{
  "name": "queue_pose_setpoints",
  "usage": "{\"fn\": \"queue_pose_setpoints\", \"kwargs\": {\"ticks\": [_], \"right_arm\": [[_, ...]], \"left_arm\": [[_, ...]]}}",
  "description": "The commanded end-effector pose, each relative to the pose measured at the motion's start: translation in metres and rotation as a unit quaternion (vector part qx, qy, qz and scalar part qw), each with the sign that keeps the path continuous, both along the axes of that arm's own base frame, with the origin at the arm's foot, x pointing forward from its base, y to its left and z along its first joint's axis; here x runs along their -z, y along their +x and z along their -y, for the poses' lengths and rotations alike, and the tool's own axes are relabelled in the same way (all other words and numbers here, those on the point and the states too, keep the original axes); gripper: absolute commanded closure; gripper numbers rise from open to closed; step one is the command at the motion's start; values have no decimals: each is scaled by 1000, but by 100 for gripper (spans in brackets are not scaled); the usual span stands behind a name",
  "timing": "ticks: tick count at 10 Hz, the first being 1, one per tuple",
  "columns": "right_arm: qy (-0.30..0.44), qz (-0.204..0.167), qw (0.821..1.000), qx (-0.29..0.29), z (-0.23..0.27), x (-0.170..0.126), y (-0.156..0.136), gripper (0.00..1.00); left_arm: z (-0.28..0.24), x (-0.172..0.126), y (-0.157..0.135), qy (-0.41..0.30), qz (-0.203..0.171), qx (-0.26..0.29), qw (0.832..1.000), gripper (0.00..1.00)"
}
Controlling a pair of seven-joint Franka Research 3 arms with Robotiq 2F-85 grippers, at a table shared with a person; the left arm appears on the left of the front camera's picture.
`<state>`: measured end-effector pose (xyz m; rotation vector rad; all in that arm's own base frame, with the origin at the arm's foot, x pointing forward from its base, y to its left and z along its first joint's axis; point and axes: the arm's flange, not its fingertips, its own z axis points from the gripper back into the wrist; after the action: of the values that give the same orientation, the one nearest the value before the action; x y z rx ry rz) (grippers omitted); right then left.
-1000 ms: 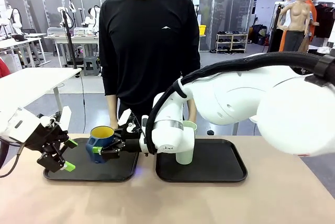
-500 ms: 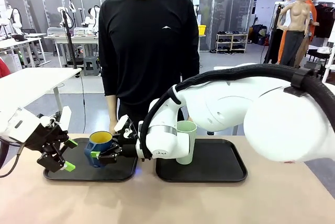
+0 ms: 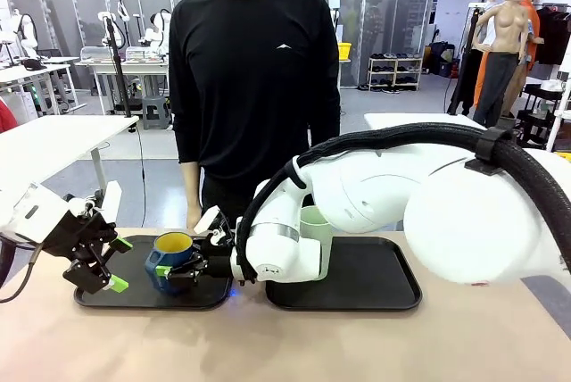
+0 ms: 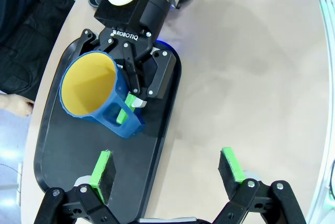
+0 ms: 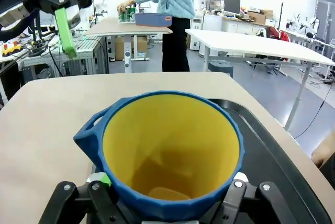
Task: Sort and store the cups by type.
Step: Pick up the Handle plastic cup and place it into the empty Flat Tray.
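Item one: mug [image 3: 171, 260], dark blue outside, yellow inside, one handle, faceted wall; location, left tray [image 3: 134, 297] on the desk [image 3: 285, 346], low over or on its surface, which cannot be told. Held by the right gripper [image 3: 178, 265], which reaches across from the right with jaws clenched on the mug, one finger passing by the handle as the left wrist view shows [image 4: 125, 114]. Handling, judged: rigid, moderately light, likely ceramic or hard plastic, so chip-prone if set down hard; smooth wall may slip, so the handle side or rim gives the surest hold. Item two: tumbler [image 3: 312, 219], pale mint green, no handle, upright at the right tray [image 3: 393, 288], mostly hidden behind the right arm; tall and narrow, judged easy to tip, best taken around the mid-wall. Left gripper [image 3: 105, 264]: jaws released and wide, holding nothing, near the left tray's left end. A person [image 3: 254, 70] stands at the far side.
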<state>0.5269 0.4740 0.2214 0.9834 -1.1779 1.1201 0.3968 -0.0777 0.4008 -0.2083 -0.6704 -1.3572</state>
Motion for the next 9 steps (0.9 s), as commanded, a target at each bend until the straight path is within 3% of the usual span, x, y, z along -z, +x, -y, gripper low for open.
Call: {"fn": "queue_pose_setpoints", "kwargs": {"ticks": [1, 9], "right_arm": [[-17, 16, 999, 22, -5, 3, -4, 57], [-66, 31, 997, 40, -8, 3, -8, 57]], "left_arm": [[0, 1, -1, 7, 6, -4, 1000, 0], [0, 1, -1, 7, 6, -4, 1000, 0]]}}
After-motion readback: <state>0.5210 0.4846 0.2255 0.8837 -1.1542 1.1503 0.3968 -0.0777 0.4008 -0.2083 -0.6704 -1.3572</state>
